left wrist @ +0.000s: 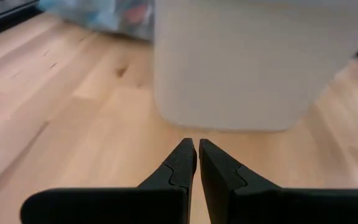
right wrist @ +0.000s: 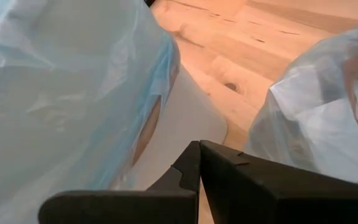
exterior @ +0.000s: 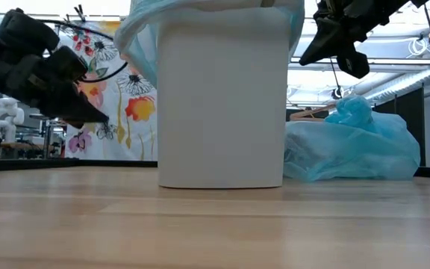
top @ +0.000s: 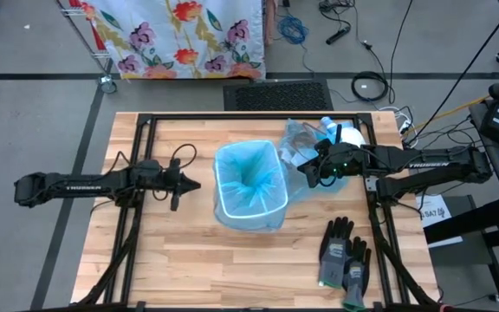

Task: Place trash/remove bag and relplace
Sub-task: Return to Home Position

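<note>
Lighting brightly and evenly from overhead, casting only faint soft shadows on the desk [top: 189,260], glaring white at ceiling lights [exterior: 383,75] behind the bin [exterior: 222,97] in the low view.

A white bin [exterior: 222,112] with blue liner [exterior: 136,33] stands beside a filled blue bag [exterior: 353,149].

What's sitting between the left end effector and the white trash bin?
Nothing: only bare wooden tabletop separates the left end effector from the white trash bin, clearest in the high and left wrist views.
</note>
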You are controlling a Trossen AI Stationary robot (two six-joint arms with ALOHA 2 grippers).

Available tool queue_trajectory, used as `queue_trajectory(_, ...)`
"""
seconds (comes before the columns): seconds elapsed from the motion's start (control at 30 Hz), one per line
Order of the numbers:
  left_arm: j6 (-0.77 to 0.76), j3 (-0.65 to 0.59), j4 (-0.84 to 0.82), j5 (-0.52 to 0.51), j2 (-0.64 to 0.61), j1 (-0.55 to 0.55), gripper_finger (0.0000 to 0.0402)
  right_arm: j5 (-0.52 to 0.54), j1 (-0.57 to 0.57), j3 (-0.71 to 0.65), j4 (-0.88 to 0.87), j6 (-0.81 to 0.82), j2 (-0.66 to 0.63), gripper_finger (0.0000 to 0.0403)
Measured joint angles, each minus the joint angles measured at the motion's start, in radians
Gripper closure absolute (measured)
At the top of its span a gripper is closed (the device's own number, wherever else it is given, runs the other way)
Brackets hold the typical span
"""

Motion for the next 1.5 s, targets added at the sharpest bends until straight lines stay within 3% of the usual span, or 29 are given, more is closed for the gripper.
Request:
queue_trajectory(0.17,-0.021,0.0,0.026,0.174,-0.049,0.038,0.0374,0.002,0.0,0.0,-0.001,0.0,0.0,0.0403)
queue_trajectory(0.27,-0.026,0.0,-0.005,0.219,-0.087,0.054,0.0374,0.002,0.0,0.0,-0.001,0.006,0.0,0.0403)
queue_trajectory(0.7,0.008,0.0,-0.108,0.209,-0.35,0.186,0.0374,0.002,0.0,0.0,-0.025,0.023,0.0,0.0403)
queue_trajectory(1.07,0.031,0.0,-0.112,0.174,-0.363,0.329,0.0374,0.002,0.0,0.0,-0.032,0.023,0.0,0.0403)
queue_trajectory(1.27,0.081,0.083,-0.353,0.17,-0.427,0.395,0.0374,0.001,0.0,0.0,-0.049,0.023,0.0,0.0403)
queue_trajectory(1.5,0.116,0.124,-0.418,0.17,-0.548,0.433,0.0374,0.001,0.0,0.0,-0.083,0.022,0.0,0.0403)
